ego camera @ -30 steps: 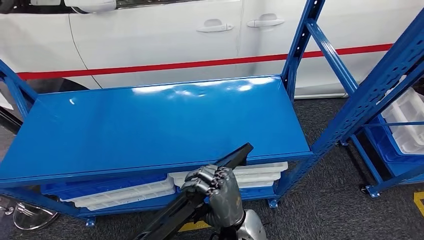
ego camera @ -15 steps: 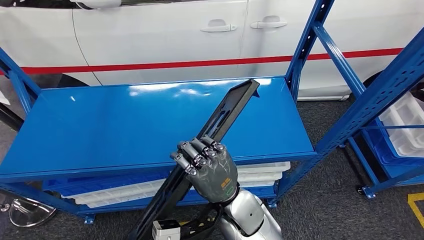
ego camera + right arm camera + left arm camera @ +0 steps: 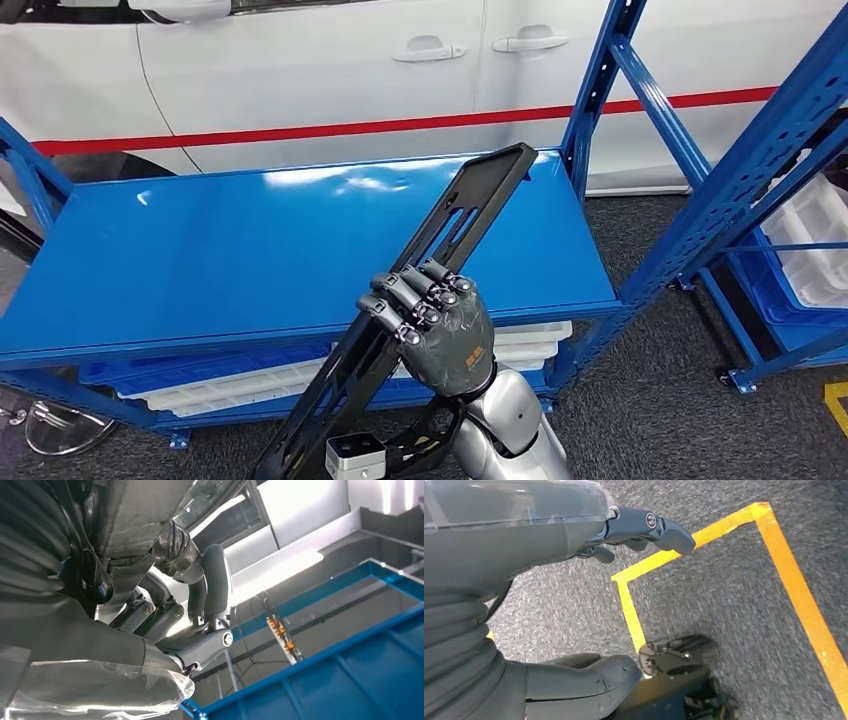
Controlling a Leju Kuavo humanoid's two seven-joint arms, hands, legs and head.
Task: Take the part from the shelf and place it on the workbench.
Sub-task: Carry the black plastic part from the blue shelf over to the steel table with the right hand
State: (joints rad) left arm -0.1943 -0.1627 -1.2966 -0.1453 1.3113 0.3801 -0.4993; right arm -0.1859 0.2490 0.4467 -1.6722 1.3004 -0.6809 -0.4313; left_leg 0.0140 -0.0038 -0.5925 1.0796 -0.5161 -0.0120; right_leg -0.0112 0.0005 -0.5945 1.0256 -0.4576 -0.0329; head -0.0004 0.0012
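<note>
The part [image 3: 470, 205] is a long black slotted plate. My right hand [image 3: 435, 330] grips it near its middle at the front edge of the blue workbench top [image 3: 230, 250]. The plate slants up and away, its far end hanging above the bench's back right area, its near end low in front of the bench. In the right wrist view the fingers [image 3: 210, 590] curl around the plate [image 3: 145, 510], with a blue shelf [image 3: 350, 680] behind. My left hand [image 3: 524, 530] hangs over the grey floor, fingers [image 3: 664, 530] and thumb apart, holding nothing.
A white car [image 3: 350, 70] with a red stripe stands behind the bench. Blue rack uprights [image 3: 600, 90] rise at the bench's right end. White trays [image 3: 250, 390] lie under the bench top. Another blue shelf holds white bins [image 3: 815, 250] at right. Yellow tape [image 3: 784, 570] marks the floor.
My right hand has risen with the part. The plate's far end went from the bench's front edge up and out over the back right of the top.
</note>
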